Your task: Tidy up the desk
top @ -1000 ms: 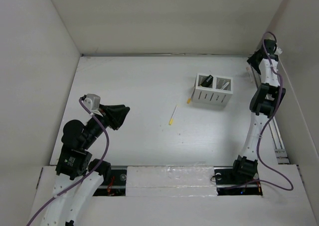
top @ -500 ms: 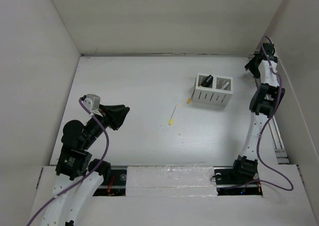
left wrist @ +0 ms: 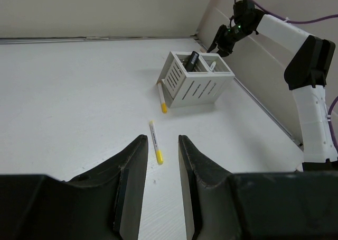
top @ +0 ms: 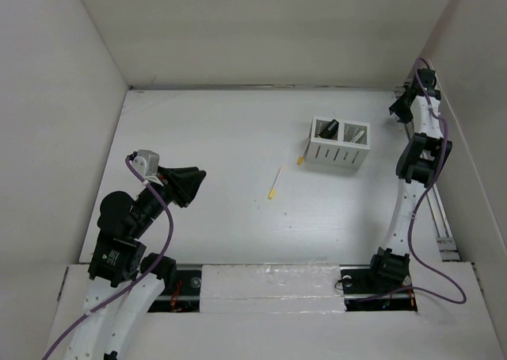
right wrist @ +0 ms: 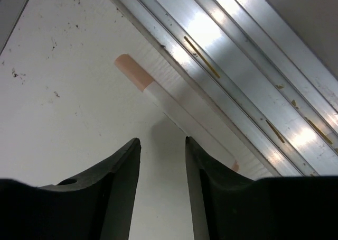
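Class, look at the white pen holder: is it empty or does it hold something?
Not empty. The pen holder stands upright on the desk; a dark item sticks out of one compartment.

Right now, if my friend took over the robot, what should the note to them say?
Left gripper: open, empty, above the desk.
Right gripper: open, over the pink-capped pen lying along the rail, not gripping it.
Pen holder: a black item is inside.
Left to do: the pink-capped pen, the loose yellow-capped pen mid-desk, and another pen beside the holder.
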